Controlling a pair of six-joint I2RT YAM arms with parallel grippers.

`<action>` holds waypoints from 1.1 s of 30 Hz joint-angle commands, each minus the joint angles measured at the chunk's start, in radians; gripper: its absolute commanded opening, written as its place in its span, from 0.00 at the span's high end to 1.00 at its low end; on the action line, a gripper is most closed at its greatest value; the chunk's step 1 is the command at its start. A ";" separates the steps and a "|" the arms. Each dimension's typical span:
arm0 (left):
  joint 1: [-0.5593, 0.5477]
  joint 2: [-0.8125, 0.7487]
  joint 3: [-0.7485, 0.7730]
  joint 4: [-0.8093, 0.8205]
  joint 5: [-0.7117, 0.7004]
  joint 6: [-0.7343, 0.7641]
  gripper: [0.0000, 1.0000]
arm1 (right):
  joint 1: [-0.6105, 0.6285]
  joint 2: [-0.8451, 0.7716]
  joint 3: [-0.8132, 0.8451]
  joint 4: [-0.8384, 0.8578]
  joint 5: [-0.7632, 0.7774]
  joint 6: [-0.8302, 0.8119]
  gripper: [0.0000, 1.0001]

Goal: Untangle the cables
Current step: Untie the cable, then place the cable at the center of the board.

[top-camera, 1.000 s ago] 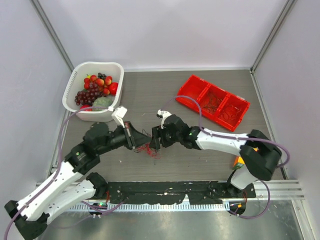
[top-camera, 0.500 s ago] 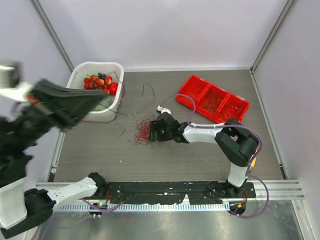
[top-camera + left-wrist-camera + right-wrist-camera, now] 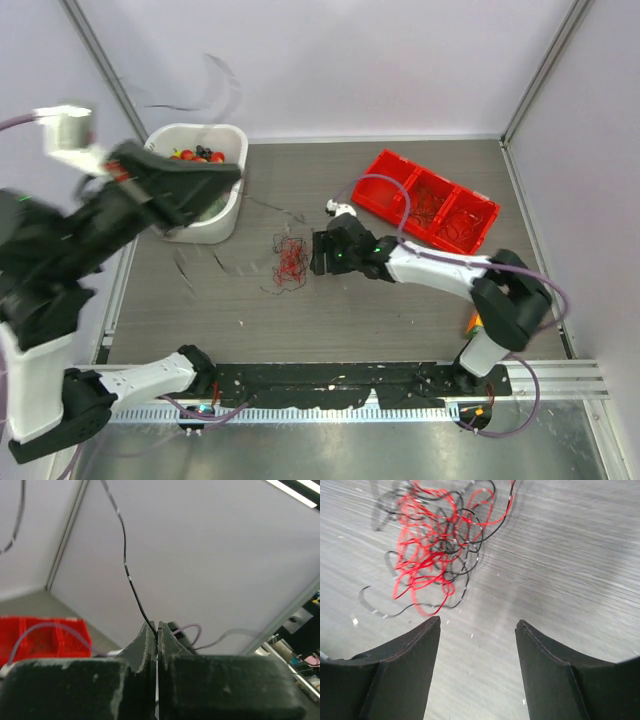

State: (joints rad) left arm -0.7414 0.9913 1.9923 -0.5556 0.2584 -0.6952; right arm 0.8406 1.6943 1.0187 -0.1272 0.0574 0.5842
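The cables [image 3: 290,258] lie on the table as a small tangle of thin red and black wires. They show at the top left of the right wrist view as the cables [image 3: 435,535]. My right gripper [image 3: 318,252] sits just right of the tangle, low over the table. In its own view the right gripper [image 3: 477,622] is open, with bare tabletop between its fingers. My left gripper [image 3: 235,172] is raised high at the left, above the basket. The left gripper [image 3: 157,625] is shut on one thin black cable [image 3: 125,555], which curves up from its tips.
A white basket [image 3: 205,232] of fruit stands at the back left, partly covered by the raised left arm. A red divided tray [image 3: 386,160] holding more wires lies at the back right. Blurred dark strands [image 3: 215,75] wave in the air near the back wall.
My left arm has swung up from the table to high at the left, taking a black cable with it. The right gripper has let the tangle lie and stays beside it.
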 commanded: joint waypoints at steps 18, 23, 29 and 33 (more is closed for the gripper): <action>-0.246 0.378 -0.753 0.190 -0.119 -0.081 1.00 | -0.245 -0.880 -0.058 -0.509 0.544 -0.061 0.34; -0.285 0.524 -0.800 0.233 -0.128 -0.095 1.00 | -0.247 -0.880 -0.049 -0.512 0.556 -0.083 0.34; -0.293 0.587 -0.860 0.258 -0.150 -0.087 1.00 | -0.248 -0.820 -0.071 -0.546 0.457 -0.035 0.34; -0.294 0.573 -0.931 0.310 -0.133 -0.093 0.91 | -0.250 -0.751 -0.124 -0.562 0.230 0.041 0.34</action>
State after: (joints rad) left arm -1.0302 1.5948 1.1046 -0.3447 0.1383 -0.8021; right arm 0.5930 0.8913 0.9390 -0.6624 0.4793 0.5468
